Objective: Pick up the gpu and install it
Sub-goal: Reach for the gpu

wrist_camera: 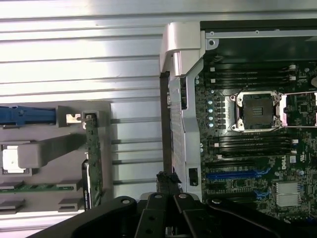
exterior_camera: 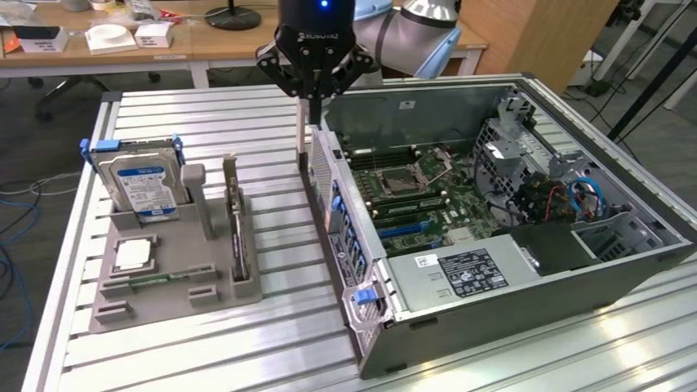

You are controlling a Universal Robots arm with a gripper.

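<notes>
The gpu (exterior_camera: 233,219) stands on its edge in a slot of the grey holder (exterior_camera: 163,309), a thin green card with a dark block on one side. It appears again in the wrist view as a narrow green strip (wrist_camera: 92,158). My gripper (exterior_camera: 313,96) hangs above the rear wall of the open computer case (exterior_camera: 523,286), to the exterior view's right of the gpu and well apart from it. Its fingers are shut together with nothing between them. In the wrist view the black fingertips (wrist_camera: 167,191) meet over the case's rear panel. The motherboard (wrist_camera: 257,148) lies exposed with blue and black slots.
A blue-labelled hard drive (exterior_camera: 139,184) stands in the holder beside the gpu. A square chip (exterior_camera: 133,255) and a memory stick (exterior_camera: 153,282) lie in the holder too. The slatted metal table (exterior_camera: 261,343) carries everything. A desk with boxes (exterior_camera: 130,37) stands behind.
</notes>
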